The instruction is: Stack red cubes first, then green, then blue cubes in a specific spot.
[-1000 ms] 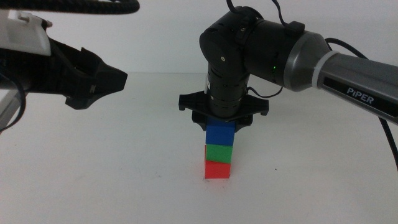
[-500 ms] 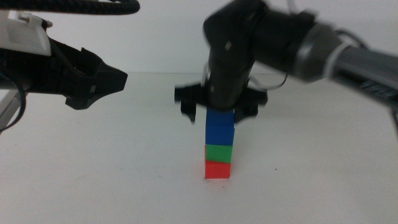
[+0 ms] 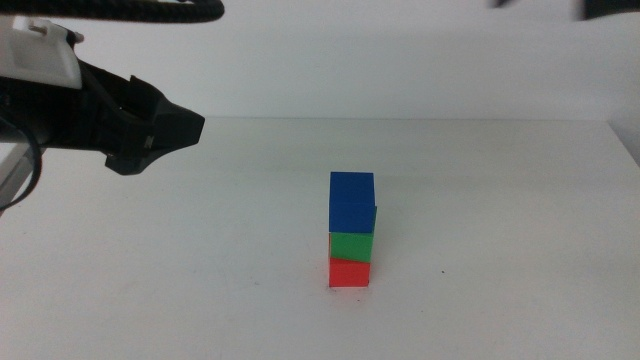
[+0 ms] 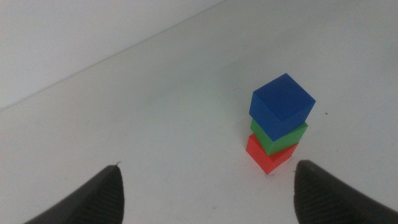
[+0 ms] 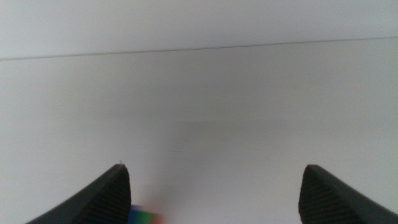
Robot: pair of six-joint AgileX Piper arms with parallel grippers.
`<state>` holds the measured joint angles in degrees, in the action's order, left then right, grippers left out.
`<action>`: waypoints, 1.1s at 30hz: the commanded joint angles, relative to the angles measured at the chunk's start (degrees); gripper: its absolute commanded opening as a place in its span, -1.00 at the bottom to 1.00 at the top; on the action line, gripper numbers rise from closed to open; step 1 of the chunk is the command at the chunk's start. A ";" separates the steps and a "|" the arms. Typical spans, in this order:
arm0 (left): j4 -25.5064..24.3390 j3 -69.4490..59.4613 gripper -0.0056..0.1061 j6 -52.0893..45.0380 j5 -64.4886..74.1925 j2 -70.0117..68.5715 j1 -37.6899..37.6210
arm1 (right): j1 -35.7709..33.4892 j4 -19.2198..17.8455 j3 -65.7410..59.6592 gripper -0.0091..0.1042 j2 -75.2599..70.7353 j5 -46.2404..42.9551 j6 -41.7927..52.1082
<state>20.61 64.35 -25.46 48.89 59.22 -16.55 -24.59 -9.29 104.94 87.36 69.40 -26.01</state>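
Stack complete: blue cube (image 3: pixel 352 203) atop green cube (image 3: pixel 351 246) atop red cube (image 3: pixel 349 272), right gripper raised and off to the side, partly open, empty. Left gripper (image 4: pixel 208 190) wide open, well off. Best retreat upward, avoiding the tower.

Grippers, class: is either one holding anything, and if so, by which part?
Nothing is held. The left gripper and right gripper are both open and empty. The blue cube stands free on the green cube and red cube.

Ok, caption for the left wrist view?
Open left gripper facing the finished stack: blue cube on green on red.
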 commanded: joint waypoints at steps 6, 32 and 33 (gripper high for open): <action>0.40 -0.31 0.78 0.15 -0.47 -0.26 -0.01 | 10.33 0.41 -20.70 0.80 -13.65 -2.14 8.86; -2.17 -3.58 0.78 0.15 -3.33 -1.56 -0.01 | 10.27 0.71 -35.62 0.80 -25.35 -13.46 7.40; -2.72 -4.90 0.78 0.15 -5.75 -2.56 -0.01 | 10.27 0.17 -35.72 0.80 -25.65 -13.75 7.40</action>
<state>18.95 60.88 -25.46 46.09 58.06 -16.55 -14.70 -8.41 69.62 62.45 56.74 -18.76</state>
